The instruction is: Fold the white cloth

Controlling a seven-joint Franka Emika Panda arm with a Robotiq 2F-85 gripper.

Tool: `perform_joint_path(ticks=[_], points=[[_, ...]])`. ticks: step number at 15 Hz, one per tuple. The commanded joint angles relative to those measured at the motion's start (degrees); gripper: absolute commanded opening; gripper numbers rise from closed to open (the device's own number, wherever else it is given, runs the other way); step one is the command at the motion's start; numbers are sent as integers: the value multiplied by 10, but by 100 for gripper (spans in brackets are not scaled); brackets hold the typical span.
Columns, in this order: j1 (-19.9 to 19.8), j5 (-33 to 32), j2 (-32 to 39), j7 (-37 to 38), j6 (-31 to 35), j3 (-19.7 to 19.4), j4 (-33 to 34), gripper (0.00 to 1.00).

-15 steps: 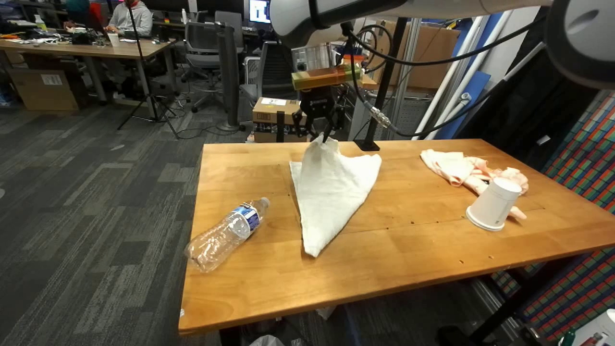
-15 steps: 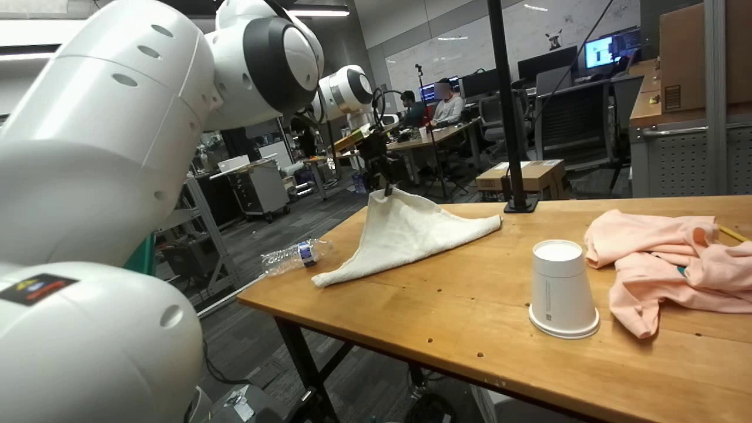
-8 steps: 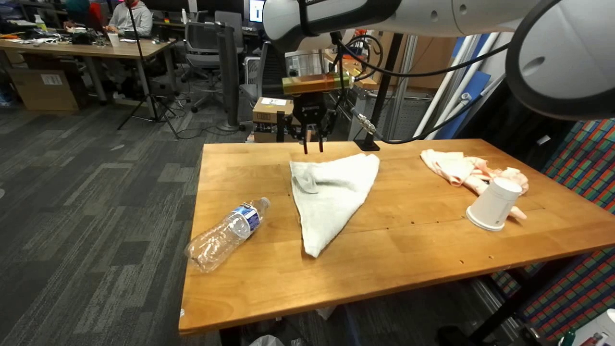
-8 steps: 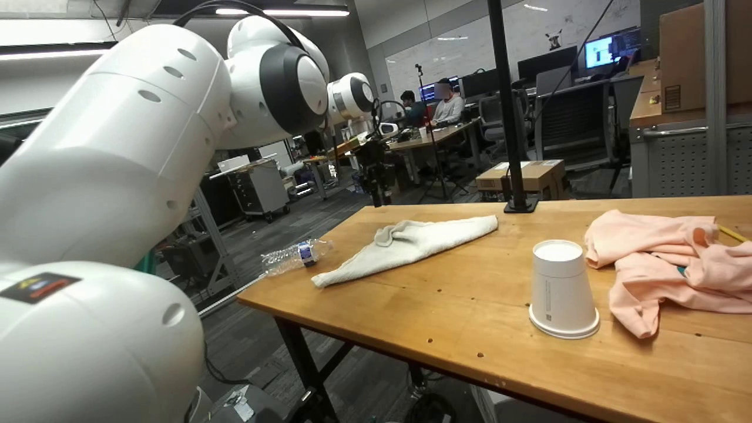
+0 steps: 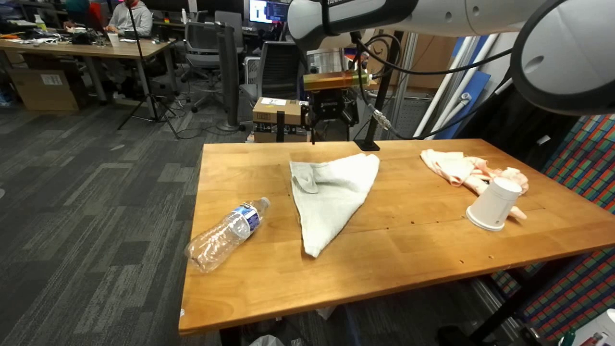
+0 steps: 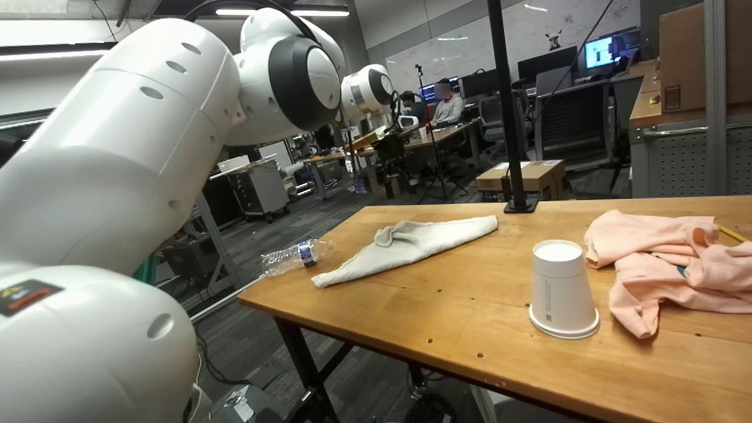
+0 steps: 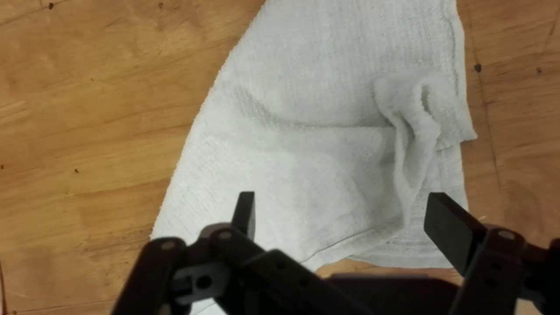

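The wooden table (image 5: 408, 250) is bearing the work, and the single arm (image 5: 461, 19) is holding the claw (image 5: 330, 139) higher than its top. The black post (image 6: 507, 103) is standing at the table's edge, around three o'clock from the claw in both exterior views, perhaps hindering a swing that way. In an exterior view the white cloth (image 5: 336, 206) is lying on the table as a rough triangle, at six o'clock from the claw and lower down, its long axis running from one o'clock to seven. A reach toward six is probably what the next grasp is needing, with nothing between. The pink garment (image 6: 664, 285) is lying around three o'clock from the cloth, well apart. The claw is gaping wide, pinching nothing. The plastic bottle (image 5: 228, 238) is lying at eight o'clock from the cloth, the white cup (image 5: 495, 204) standing upside down toward three, neither blocking the way. In the wrist view the crumpled flap (image 7: 415, 135) is sitting at one o'clock from the claw.
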Motion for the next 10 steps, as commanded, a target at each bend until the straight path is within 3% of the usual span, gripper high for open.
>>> perform_joint_path(ticks=[1,9,10], points=[[-39,7,-40,-33,42,1,-51,100],[-116,3,-69,-138,157,7,-141,100],[-109,13,-69,-154,168,-12,-143,100]])
